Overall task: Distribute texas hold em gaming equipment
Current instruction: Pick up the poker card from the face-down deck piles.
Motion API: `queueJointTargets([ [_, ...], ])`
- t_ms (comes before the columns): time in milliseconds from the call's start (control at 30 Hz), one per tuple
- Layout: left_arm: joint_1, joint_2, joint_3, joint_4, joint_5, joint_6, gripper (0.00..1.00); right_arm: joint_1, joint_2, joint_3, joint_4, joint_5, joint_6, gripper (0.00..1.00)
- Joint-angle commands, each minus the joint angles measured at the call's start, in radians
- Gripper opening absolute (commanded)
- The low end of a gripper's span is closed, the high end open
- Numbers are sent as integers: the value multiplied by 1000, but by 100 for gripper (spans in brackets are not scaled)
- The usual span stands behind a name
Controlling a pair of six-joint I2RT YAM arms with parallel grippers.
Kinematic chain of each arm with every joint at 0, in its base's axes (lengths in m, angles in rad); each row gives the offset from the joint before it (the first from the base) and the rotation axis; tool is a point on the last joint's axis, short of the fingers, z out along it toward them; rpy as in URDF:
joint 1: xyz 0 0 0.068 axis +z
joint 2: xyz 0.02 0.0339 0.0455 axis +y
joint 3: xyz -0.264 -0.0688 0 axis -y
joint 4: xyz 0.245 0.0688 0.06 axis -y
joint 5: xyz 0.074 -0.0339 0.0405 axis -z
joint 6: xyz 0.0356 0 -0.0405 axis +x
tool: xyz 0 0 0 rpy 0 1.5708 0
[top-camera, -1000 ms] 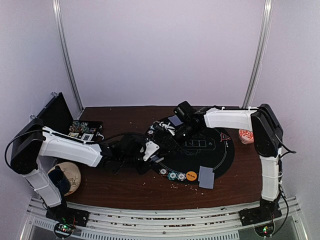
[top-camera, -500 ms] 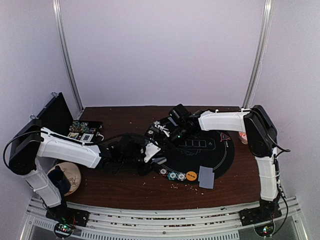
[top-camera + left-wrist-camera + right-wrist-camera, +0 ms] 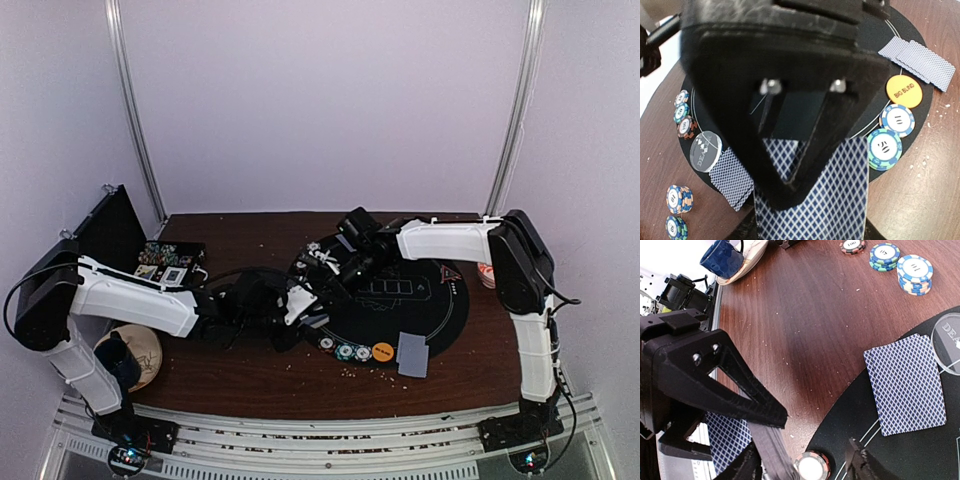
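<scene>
Grey-blue playing cards (image 3: 412, 353) lie flat at the near edge of the big round black mat (image 3: 448, 300), beside a round orange disc (image 3: 383, 351). Further back, the left gripper (image 3: 785, 190) pinches a stack of blue-backed cards (image 3: 832, 200). Beyond it, the right gripper (image 3: 802, 467) is open, with one finger on each side of a small striped chip (image 3: 810, 466).

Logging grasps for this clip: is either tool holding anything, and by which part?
The left tool pinches the blue-backed cards by two opposite side edges; the exact spot is hidden. The right tool straddles a chip, gripping nothing yet.
</scene>
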Motion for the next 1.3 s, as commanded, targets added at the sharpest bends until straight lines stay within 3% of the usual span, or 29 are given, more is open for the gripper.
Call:
queueJointTargets([
  [0,-9,-37,2,77,28,13,18,-42,0,25,-22,112,-57,54],
  [367,-9,-31,5,76,28,13,18,-52,5,80,-165,105,-145,41],
  [567,-9,-27,5,76,25,13,18,-65,20,142,-305,27,-205,15],
  [800,-9,-24,9,74,27,13,18,-79,31,171,-396,0,-248,3],
  [1100,-9,-24,8,74,30,13,18,-110,28,215,-467,-30,-271,0],
  [1267,-9,-24,9,71,21,13,18,-155,-6,247,-458,41,-228,0],
])
